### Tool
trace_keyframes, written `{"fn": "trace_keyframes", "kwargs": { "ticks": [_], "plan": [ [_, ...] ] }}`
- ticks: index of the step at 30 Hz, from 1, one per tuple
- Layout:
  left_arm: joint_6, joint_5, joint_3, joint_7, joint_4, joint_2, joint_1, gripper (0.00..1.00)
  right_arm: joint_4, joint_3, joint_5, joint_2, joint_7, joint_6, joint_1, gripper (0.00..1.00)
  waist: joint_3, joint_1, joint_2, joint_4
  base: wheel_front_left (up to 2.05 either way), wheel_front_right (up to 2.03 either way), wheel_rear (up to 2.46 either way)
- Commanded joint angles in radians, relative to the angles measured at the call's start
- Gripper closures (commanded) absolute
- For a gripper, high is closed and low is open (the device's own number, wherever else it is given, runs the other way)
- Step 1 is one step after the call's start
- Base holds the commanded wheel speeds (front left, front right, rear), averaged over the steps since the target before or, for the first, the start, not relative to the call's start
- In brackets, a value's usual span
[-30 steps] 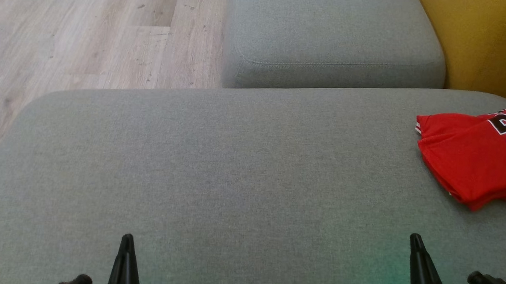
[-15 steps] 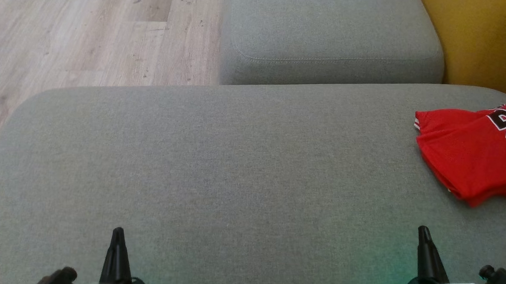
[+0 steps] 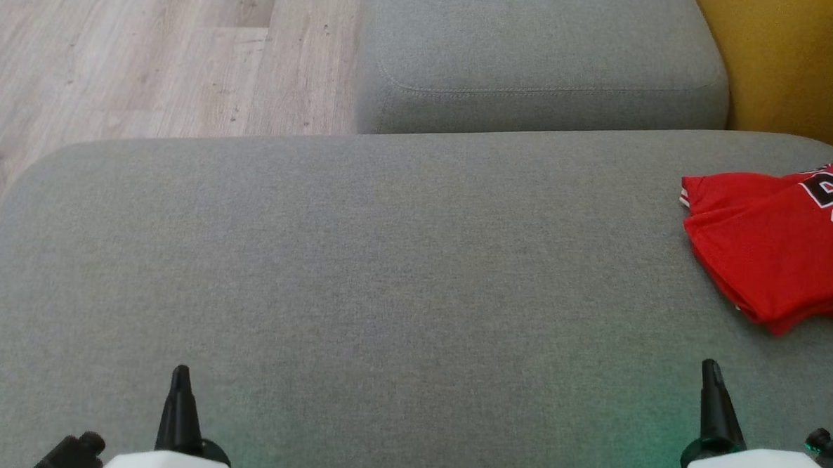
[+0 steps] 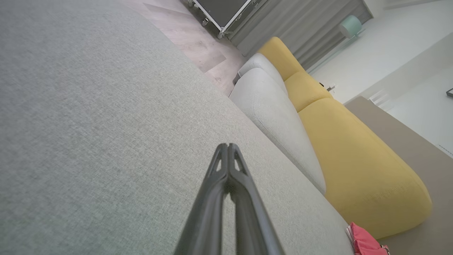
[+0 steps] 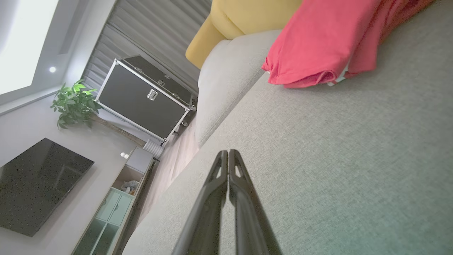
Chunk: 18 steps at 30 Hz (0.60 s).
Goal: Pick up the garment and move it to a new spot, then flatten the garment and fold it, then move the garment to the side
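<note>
Shut, fingers pressed together and empty: left hand and right hand, low over the grey fabric sofa cushion. Beyond the right one, well apart, at the cushion's right edge: folded red jersey with black numbers. Seemingly all done, nothing left. Since a second ago, only a slight camera shift; jersey unmoved.

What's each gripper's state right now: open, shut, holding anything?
Left gripper: closed, fingers pressed together, holding nothing.
Right gripper: closed, holding nothing; the red garment lies apart from it.
</note>
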Motion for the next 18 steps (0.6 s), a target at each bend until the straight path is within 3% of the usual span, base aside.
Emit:
{"fn": "trace_keyframes", "kwargs": {
  "ticks": [1,18],
  "plan": [
    [-0.006,-0.031,0.034,0.006,-0.026,0.012,-0.058,1.0,-0.027,0.004,0.034,-0.024,0.006,0.004,-0.063,1.0,0.001,-0.0001,0.0,-0.001,0.0,0.0,0.0],
    [-0.033,-0.227,0.076,0.051,-0.003,0.012,-0.106,1.0,-0.01,-0.023,0.227,-0.026,0.051,0.005,-0.116,1.0,0.017,-0.0001,0.0,-0.01,0.0,0.0,0.0]
  ]
}}
